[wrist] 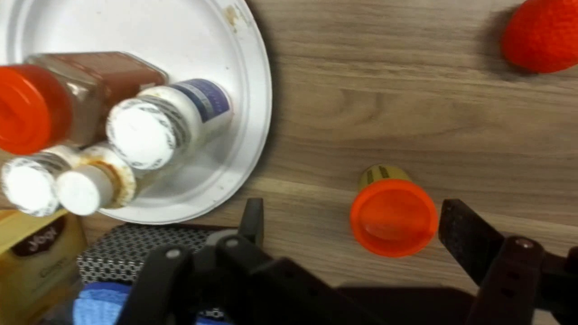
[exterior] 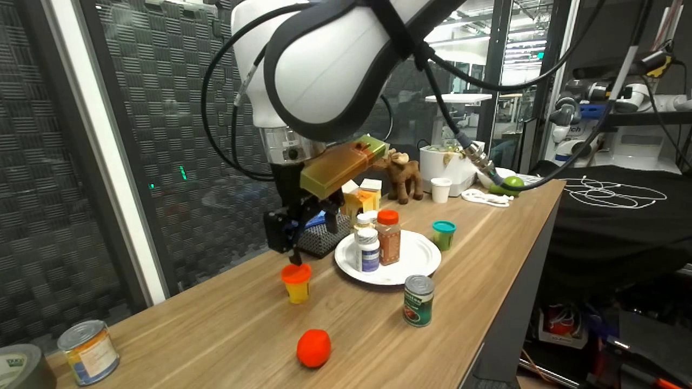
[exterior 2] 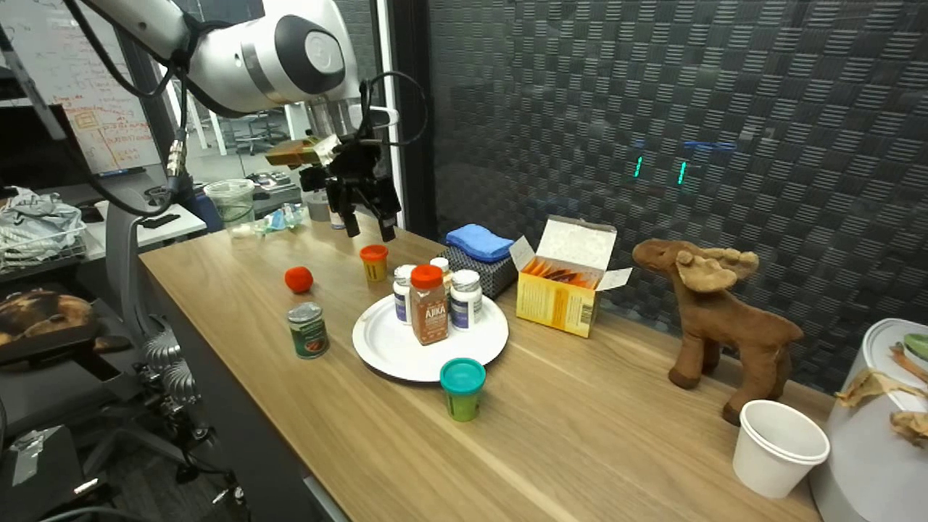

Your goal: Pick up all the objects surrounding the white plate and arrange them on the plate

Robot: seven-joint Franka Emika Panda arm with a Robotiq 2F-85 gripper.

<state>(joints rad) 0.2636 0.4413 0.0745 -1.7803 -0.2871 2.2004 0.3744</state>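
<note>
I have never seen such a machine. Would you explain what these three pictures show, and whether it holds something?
The machine is a robot arm ending in a two-fingered gripper. Two pictures come from outside cameras; the third, the wrist view, looks down from the arm itself. On the wooden table, a white plate carries a red-capped bottle and three white-capped bottles. Near it are an orange-lidded cup, a teal-lidded cup, a green can and a red ball-like object. The gripper hangs open above the orange-lidded cup and holds nothing.
</note>
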